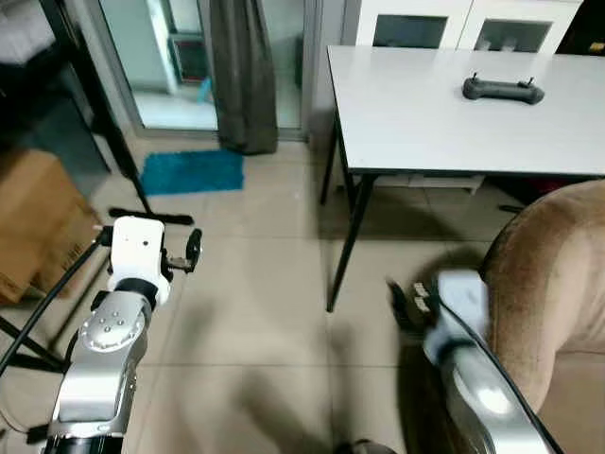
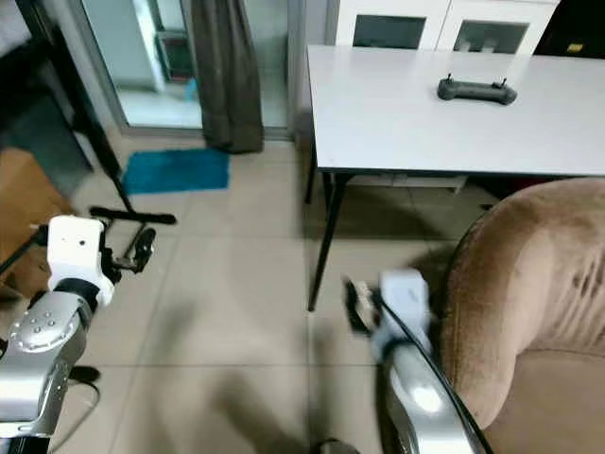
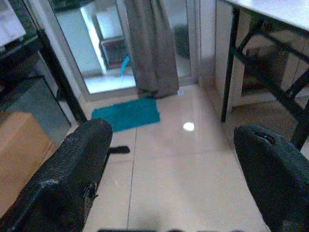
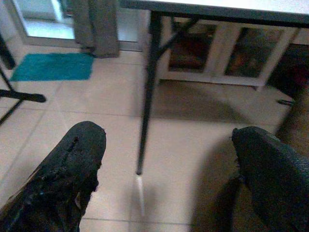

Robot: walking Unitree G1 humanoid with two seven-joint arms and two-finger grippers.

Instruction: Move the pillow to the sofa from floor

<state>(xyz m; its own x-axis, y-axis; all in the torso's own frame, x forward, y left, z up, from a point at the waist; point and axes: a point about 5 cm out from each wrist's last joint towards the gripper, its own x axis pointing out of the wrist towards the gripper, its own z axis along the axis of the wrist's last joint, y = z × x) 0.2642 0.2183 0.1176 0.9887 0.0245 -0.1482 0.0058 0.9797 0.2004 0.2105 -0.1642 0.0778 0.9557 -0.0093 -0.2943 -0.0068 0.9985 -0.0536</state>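
The brown plush fabric sofa fills the near right of the scene, its rounded arm rising just beside the right gripper. No pillow can be made out on the floor or on the sofa, so I cannot tell where it lies.

Both silver arms are raised over the beige tiled floor. The left gripper hangs at the near left, its two black fingers spread wide apart and empty, with bare tile between them. The right gripper is blurred in the head views; in its wrist view its fingers are likewise parted and grasp nothing.

A white rectangular desk with thin black metal legs stands at the far right, and its nearest leg comes down to the floor between the two grippers, just ahead of the right one. On the desk lies a dark grey handheld controller. Behind the desk is a white cabinet with glass doors.

At the far left a grey curtain hangs beside a glass sliding door, and a teal rectangular floor mat lies before it. A brown cardboard box sits at the left edge, with a black metal stand slanting down beside it to the floor.
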